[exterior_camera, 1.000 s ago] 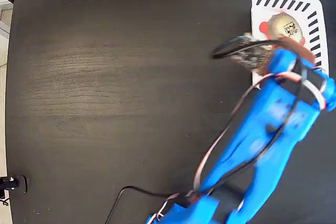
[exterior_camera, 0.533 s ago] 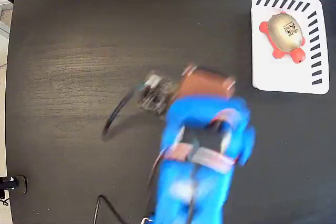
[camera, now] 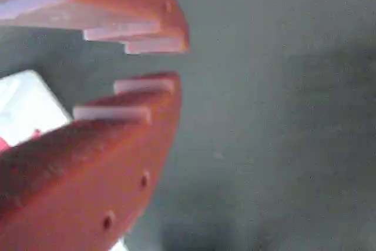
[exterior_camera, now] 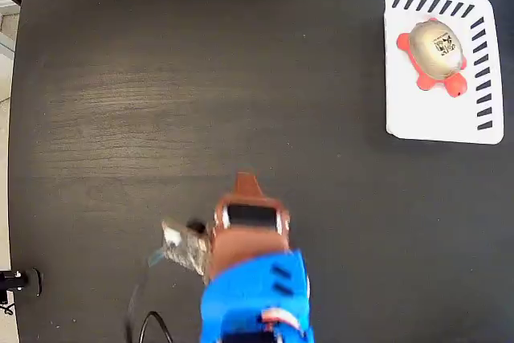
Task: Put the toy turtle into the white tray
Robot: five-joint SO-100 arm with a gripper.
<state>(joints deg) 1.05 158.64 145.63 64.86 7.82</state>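
The gripper (camera: 176, 63) is holding nothing. In the wrist view its two orange fingers (camera: 88, 163) sit with only a thin gap between them, and there is nothing in that gap, just the dark table behind. So it looks nearly closed and empty.

In the fixed view the gripper (exterior_camera: 245, 186) is low in the picture, near the bottom middle. The blue arm (exterior_camera: 257, 303) runs off the bottom edge below it, and a thin wire (exterior_camera: 140, 323) curls beside it.

All around the gripper is the black table (exterior_camera: 161, 78). It is well apart from the tray, which lies far off toward the top right corner.

The toy turtle (exterior_camera: 435, 50) is in the white tray (exterior_camera: 438, 122). Its shiny gold shell faces up, and its red head and feet poke out around it. It sits in the upper part of the tray, inside the rim, with bare white below it.

So I think the job looks done. The turtle is where it should be, and the arm is away from it. Maybe all that is left is for the arm to go and rest.

Now let me count. One arm. One gripper with two fingers. One turtle. One tray. I see no other toys on the table.
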